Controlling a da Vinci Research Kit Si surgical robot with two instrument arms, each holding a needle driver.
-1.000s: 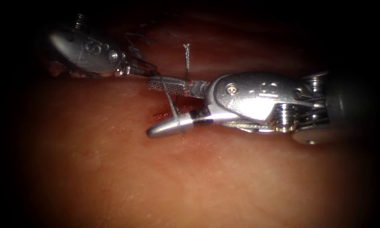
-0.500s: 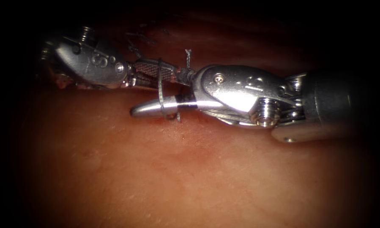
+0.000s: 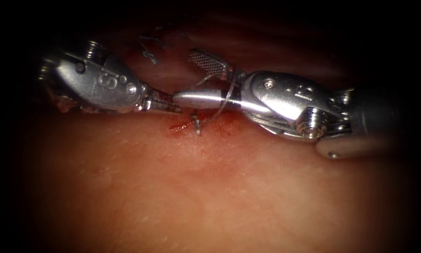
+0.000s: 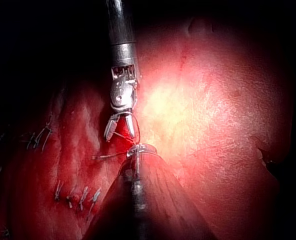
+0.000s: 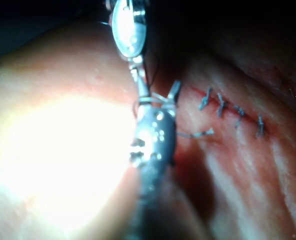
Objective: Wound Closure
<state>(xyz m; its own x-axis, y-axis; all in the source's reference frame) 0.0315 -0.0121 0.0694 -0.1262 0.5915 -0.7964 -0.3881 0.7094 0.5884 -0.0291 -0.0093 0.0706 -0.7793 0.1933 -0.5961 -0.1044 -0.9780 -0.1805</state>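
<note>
**stitchfan:** Two tools over the tissue [image 3: 210, 197], both meeting right at the cut [image 3: 182, 125]. What's each one got?

**benchrat:** The right arm's tool [image 3: 184, 77] comes in from the cut's right with its jaws spread wide, one sticking up and away from the cut and the other lying flat just above it. Nothing is pinched between them, but the thread [image 3: 225, 96] is looped round the flat jaw and drops to the cut right below. The left arm's tool [image 3: 166, 105] is on the cut's left, jaws narrow and pressed together, its tip nearly touching the right tool's flat jaw. Can't tell if it's pinching thread.

**stitchfan:** And the needle?

**benchrat:** Honestly can't make it out, so no idea if it's in the tissue. The right wrist view has a row of finished stitches [image 5: 220, 105] further along the cut, plus a short loose thread end [image 5: 200, 133] near them. There's a smear of red fluid [image 3: 231, 119] at the cut, under the right tool.
</note>
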